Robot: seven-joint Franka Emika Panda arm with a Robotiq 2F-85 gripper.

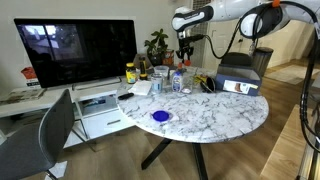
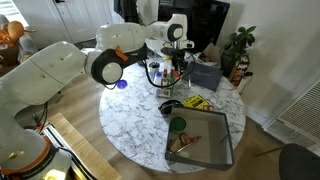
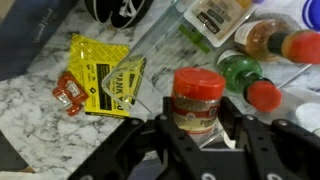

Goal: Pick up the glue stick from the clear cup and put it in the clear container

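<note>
The glue stick, red-capped, sits upright between the fingers of the gripper in the wrist view. The jaws are drawn in against its two sides and appear to hold it clear of the table. In both exterior views the gripper hangs above the cluster of bottles near the worktop's edge on the screen side. Just beside the stick stand a green bottle with a red cap and a red-capped bottle. Beyond it lies what looks like a clear container, though its outline is hard to tell. A yellow packet lies flat towards the middle of the worktop. A grey tray sits at the opposite edge, and a blue disc lies near the rim.
</note>
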